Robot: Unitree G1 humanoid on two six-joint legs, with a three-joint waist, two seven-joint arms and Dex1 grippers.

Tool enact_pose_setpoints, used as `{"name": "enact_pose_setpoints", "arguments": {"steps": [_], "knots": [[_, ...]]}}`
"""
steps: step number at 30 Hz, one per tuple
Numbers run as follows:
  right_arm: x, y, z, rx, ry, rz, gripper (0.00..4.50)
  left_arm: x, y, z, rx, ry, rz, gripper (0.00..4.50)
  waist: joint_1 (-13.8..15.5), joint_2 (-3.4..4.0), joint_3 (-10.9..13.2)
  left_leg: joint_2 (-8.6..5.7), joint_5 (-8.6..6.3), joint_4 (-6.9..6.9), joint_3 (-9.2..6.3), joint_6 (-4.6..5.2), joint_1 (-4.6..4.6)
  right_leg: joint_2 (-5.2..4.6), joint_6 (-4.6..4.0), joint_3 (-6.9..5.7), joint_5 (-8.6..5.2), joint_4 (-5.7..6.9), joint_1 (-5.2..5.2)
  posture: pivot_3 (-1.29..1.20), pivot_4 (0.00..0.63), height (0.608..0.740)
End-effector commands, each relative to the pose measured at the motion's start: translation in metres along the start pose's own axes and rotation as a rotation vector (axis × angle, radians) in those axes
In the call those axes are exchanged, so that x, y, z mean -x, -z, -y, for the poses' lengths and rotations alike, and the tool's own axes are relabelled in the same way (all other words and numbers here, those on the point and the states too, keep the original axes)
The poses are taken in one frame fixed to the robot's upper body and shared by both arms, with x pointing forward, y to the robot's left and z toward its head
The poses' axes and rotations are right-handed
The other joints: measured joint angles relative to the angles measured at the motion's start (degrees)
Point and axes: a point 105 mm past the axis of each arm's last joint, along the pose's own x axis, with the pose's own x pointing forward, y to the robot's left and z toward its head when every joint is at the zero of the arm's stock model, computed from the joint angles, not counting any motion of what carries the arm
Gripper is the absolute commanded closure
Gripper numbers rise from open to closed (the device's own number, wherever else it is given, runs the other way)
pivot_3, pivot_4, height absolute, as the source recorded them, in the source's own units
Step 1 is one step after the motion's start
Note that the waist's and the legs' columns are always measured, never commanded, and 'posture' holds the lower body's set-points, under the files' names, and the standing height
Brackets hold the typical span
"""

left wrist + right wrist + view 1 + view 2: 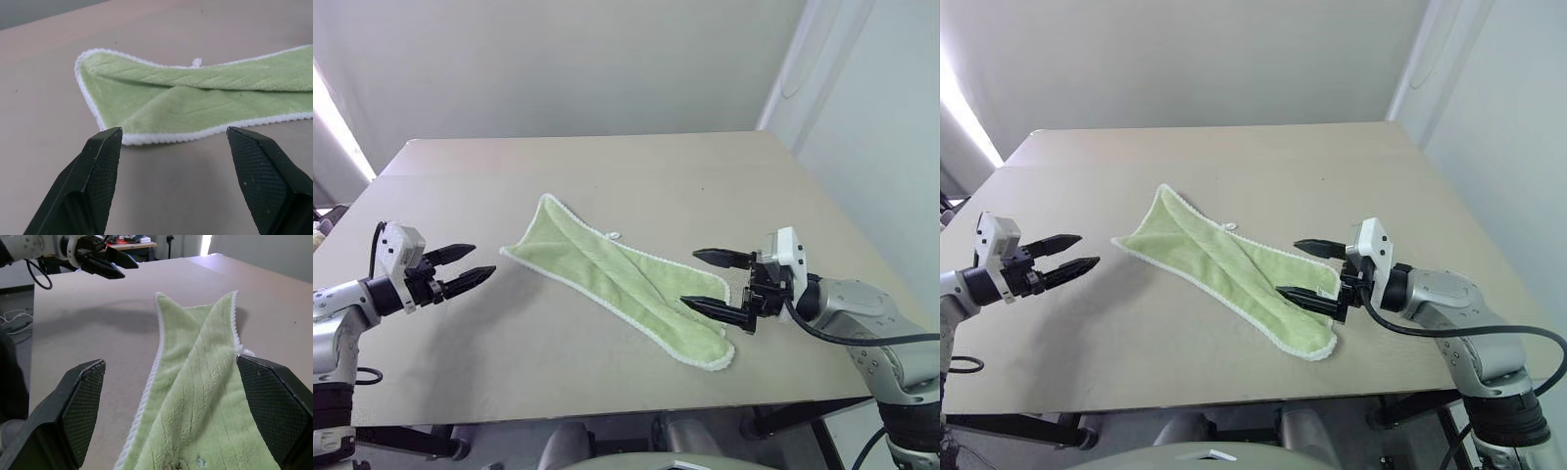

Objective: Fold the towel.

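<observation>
Towel (pixel 612 279) lies folded lengthwise on desk (pixel 607 166). Left claw (pixel 468 267) spread wide, empty, beside it; right claw (pixel 710 281) spread wide over its near end.

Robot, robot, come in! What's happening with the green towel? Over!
Left gripper open, right gripper open. Light green terry towel half folded on beige table. Nothing blocking.
</observation>
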Motion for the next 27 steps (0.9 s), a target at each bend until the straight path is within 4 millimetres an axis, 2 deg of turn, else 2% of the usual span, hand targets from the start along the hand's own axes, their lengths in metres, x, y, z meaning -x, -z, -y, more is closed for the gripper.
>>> {"name": "enact_pose_setpoints", "arguments": {"steps": [1,4,8,16,19,22,27], "knots": [[-0.004,-0.01,-0.001,0.017,-0.032,0.034,0.02,0.006,-0.019,-0.003,-0.054,-0.027,0.044,0.88,0.0,0.01,0.0,0.0,0.0,0.0,0.0,0.0,0.0,0.0,0.0,0.0,0.0,0.0,0.0,0.0,0.0,0.712],[-0.008,-0.006,0.0,0.038,-0.043,0.002,0.02,0.006,-0.016,-0.003,-0.037,-0.035,0.048,0.88,0.0,0.0,0.0,0.0,0.0,0.0,0.0,0.0,0.01,0.0,0.0,0.0,0.0,0.0,0.0,0.0,0.0,0.712],[-0.009,-0.012,-0.002,0.038,-0.047,0.016,0.02,0.002,-0.015,-0.001,-0.028,-0.026,0.052,0.88,0.0,0.02,0.0,0.0,0.0,0.0,0.0,0.0,-0.01,0.0,0.0,-0.01,0.0,-0.01,-0.01,0.0,0.0,0.712],[0.004,0.006,-0.012,0.013,-0.032,-0.116,0.02,-0.012,-0.014,-0.005,-0.048,-0.004,0.046,0.88,0.2,0.02,0.0,-0.01,0.0,0.0,0.01,0.0,-0.02,-0.01,0.0,-0.02,0.0,-0.02,-0.01,0.0,0.0,0.712],[0.007,0.019,-0.024,0.038,-0.07,-0.201,0.02,-0.016,-0.007,-0.005,-0.039,0.015,0.019,0.88,-0.1,0.03,0.0,-0.01,0.0,0.0,0.03,0.0,-0.01,0.0,0.0,0.0,0.0,-0.02,-0.01,0.0,0.0,0.712],[0.008,0.024,-0.035,0.05,-0.113,-0.231,0.02,-0.019,-0.006,-0.008,-0.039,0.019,0.011,0.88,-0.1,0.02,0.0,0.0,0.0,-0.01,0.03,0.0,-0.01,0.02,0.0,-0.01,-0.01,-0.02,-0.03,0.0,0.0,0.712],[0.012,0.054,-0.042,0.09,-0.147,-0.356,0.02,-0.032,-0.01,-0.013,-0.054,0.035,0.019,0.88,0.2,-0.06,0.0,-0.01,0.0,0.01,0.02,0.0,0.02,-0.01,0.0,-0.03,0.0,-0.02,0.0,0.0,0.0,0.712]]}}
